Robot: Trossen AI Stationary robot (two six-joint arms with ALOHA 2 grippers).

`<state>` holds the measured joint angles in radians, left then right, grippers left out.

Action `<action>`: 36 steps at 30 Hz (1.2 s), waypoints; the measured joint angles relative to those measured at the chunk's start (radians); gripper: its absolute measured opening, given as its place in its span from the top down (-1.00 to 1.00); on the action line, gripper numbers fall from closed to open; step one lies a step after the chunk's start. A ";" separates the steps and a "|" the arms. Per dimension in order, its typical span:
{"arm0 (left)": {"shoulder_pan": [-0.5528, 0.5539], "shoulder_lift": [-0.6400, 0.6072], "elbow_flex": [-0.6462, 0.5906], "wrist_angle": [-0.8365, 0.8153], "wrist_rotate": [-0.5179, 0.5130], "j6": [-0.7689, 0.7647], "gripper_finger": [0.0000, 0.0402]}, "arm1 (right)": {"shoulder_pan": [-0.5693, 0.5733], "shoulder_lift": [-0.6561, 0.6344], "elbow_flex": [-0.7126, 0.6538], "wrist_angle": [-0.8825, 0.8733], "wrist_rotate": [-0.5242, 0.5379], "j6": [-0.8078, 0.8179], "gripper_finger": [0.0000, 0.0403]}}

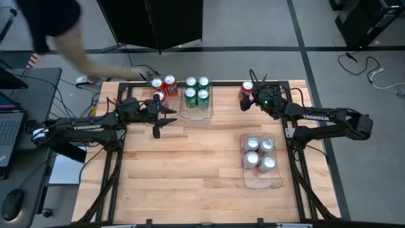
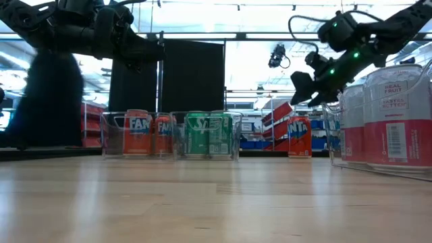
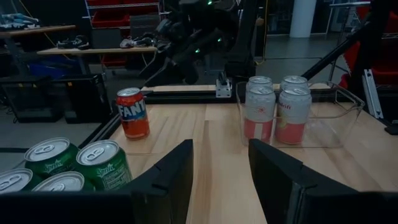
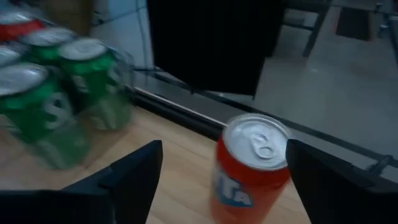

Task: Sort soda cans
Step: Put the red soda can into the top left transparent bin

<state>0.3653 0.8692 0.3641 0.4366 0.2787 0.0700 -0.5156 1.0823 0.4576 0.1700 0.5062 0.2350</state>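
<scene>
While four silver-white cans (image 1: 259,154) with silver tops and pink bands are kept upright in a clear tray (image 1: 263,180) on the near right of the table (image 1: 190,171), the other cans are found at the far edge. Four green cans (image 1: 197,90) are grouped in a second tray (image 1: 196,114) at the far centre, and three red cans (image 1: 162,88) are seen to their left. One red can (image 1: 245,92) is stood alone on the far right, free below the spread fingers of the right gripper (image 4: 217,180). The left gripper (image 1: 166,117) is held above the table beside the three red cans, its fingers apart with nothing pinched.
</scene>
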 joint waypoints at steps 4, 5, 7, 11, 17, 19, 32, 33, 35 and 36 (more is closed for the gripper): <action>0.000 0.000 0.000 -0.001 0.000 0.000 0.22 | -0.058 0.057 0.000 0.039 -0.007 -0.026 -0.65; 0.000 0.000 0.000 -0.001 0.000 0.000 0.22 | -0.072 0.073 0.000 0.051 -0.012 -0.027 -0.65; 0.000 0.000 0.000 -0.001 0.000 0.000 0.22 | -0.096 0.103 0.000 0.084 -0.046 -0.033 -0.64; 0.000 0.000 0.000 -0.001 0.000 0.000 0.22 | -0.135 0.168 0.001 0.153 -0.111 -0.038 -0.63; 0.000 0.000 0.000 -0.007 0.000 0.000 0.22 | -0.168 0.248 0.006 0.245 -0.144 -0.062 -0.59; 0.000 0.000 0.000 -0.009 0.000 0.000 0.22 | -0.171 0.263 0.006 0.263 -0.157 -0.062 -0.57; 0.000 0.000 0.000 -0.017 0.000 -0.003 0.22 | -0.167 0.191 -0.002 0.234 -0.205 -0.046 -0.39; 0.000 0.000 0.000 -0.017 0.000 -0.003 0.22 | -0.166 0.177 -0.003 0.234 -0.205 -0.045 -0.40; 0.000 0.000 0.000 -0.017 0.000 -0.003 0.22 | -0.166 0.152 0.013 0.204 -0.188 -0.032 -0.43; 0.000 0.000 0.000 -0.017 0.000 -0.003 0.22 | -0.166 0.146 0.032 0.160 -0.174 -0.022 -0.45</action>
<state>0.3653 0.8696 0.3641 0.4198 0.2783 0.0669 -0.6817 1.2286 0.4899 0.3299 0.3322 0.2130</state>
